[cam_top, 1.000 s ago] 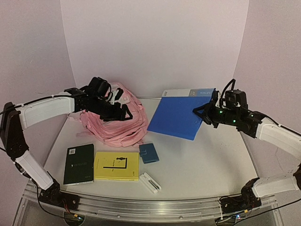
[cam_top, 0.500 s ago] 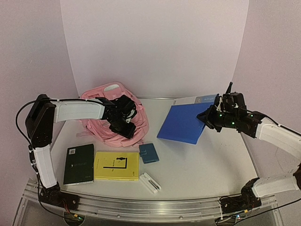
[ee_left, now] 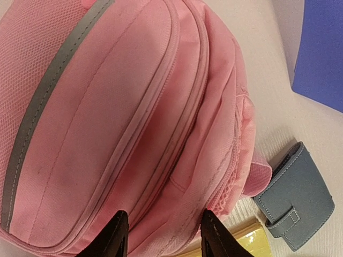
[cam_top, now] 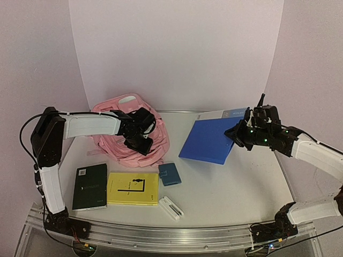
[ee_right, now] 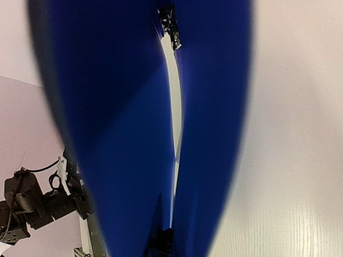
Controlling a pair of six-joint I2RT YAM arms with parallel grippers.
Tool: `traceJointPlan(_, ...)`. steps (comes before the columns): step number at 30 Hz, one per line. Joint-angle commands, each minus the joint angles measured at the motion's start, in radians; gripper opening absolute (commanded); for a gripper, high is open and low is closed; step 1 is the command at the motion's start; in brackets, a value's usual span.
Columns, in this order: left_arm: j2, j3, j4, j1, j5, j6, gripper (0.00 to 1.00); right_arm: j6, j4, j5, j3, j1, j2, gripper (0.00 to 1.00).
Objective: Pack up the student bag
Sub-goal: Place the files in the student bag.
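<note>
The student bag (cam_top: 156, 141), pink with silver-grey strips, lies at the back left of the table; it fills the left wrist view (ee_left: 107, 107). My left gripper (cam_top: 140, 144) is down on its front. The jaws stand apart astride a fold of pink fabric beside a zip seam (ee_left: 163, 227), open. A big blue folder (cam_top: 206, 140) hangs tilted over the table's right half, one edge near the surface. My right gripper (cam_top: 238, 134) is shut on its right edge. In the right wrist view the blue folder (ee_right: 123, 107) hides nearly all of the right gripper (ee_right: 167, 238).
In front of the bag lie a black notebook (cam_top: 90, 186), a yellow book (cam_top: 133, 188), a small blue wallet (cam_top: 170, 174) and a white oblong thing (cam_top: 171, 207). The wallet (ee_left: 295, 206) lies just right of the bag's edge. White walls close in the back and both sides.
My left arm has come down from above the bag onto its front, and its jaws have narrowed. The right arm has lowered and steepened the blue folder a little.
</note>
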Motion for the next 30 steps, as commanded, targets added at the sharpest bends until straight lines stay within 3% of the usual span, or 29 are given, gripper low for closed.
traceJointPlan(1,0.032,0.050,0.003,0.001,-0.003,0.016,0.40,-0.015,0.055,0.003,0.019,0.002,-0.022,0.00)
traceJointPlan(6,0.043,0.070,0.004,0.001,0.008,0.019,0.26,-0.003,0.053,-0.002,0.015,0.002,-0.044,0.00)
traceJointPlan(11,0.035,0.105,-0.001,0.001,-0.016,0.025,0.01,0.017,0.049,-0.033,0.024,0.003,-0.069,0.00)
traceJointPlan(16,-0.039,0.166,0.031,-0.003,-0.040,0.043,0.00,0.052,0.047,-0.121,0.032,0.002,-0.074,0.00)
traceJointPlan(22,-0.143,0.230,0.138,-0.018,0.049,0.086,0.00,0.124,0.049,-0.245,0.021,0.002,-0.081,0.00)
traceJointPlan(30,-0.126,0.392,0.094,-0.023,0.120,0.092,0.00,0.213,0.057,-0.359,-0.003,0.002,-0.127,0.00)
